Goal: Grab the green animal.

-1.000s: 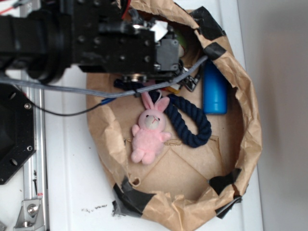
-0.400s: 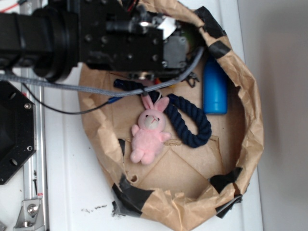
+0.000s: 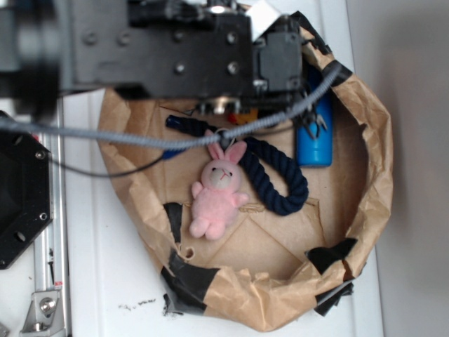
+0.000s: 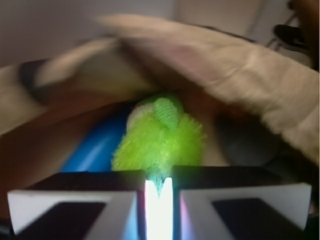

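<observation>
In the wrist view the green animal (image 4: 160,137), a fuzzy lime-green plush with a darker green flap on top, hangs right in front of my gripper (image 4: 159,182). The jaws are shut on a tuft of its fur, and only a thin bright slit shows between them. Crumpled brown paper (image 4: 225,55) shows blurred behind it. From the exterior camera the black arm and wrist (image 3: 175,53) cover the top of the bag. They hide the green animal there, but not the fingertips.
The brown paper bag (image 3: 375,175), patched with black tape, lies open on the white table. Inside are a pink plush bunny (image 3: 216,193), a navy rope loop (image 3: 280,175) and a blue cylinder (image 3: 313,144), which also appears as the blue cylinder (image 4: 95,147). Grey cables (image 3: 140,140) cross the bag's top.
The arm has risen toward the exterior camera and shifted right, looming larger. The bag's rim has changed shape and shifted slightly. The bunny and rope have stayed put.
</observation>
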{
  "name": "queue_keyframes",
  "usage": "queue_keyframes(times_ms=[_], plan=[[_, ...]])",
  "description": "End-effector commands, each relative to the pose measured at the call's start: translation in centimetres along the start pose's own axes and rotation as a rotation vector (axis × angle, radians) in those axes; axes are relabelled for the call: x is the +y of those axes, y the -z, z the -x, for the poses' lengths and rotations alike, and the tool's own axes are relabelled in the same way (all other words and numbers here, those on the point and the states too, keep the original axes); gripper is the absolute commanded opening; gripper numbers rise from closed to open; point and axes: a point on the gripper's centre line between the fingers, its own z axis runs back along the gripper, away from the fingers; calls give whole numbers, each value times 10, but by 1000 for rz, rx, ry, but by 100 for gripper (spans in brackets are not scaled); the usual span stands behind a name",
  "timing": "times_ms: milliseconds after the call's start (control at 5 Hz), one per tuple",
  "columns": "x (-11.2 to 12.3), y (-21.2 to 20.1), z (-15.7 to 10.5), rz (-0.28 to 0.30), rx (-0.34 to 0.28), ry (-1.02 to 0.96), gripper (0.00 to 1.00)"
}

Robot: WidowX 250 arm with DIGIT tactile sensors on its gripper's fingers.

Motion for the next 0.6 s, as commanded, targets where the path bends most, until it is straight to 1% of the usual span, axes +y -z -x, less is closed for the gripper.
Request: queue_keyframes(times_ms=[0,200,400], plan=[[-21,-39,34,124,127,293,0],[-21,-34,36,91,150,345,0],[-24,-33,22,80,144,337,0]])
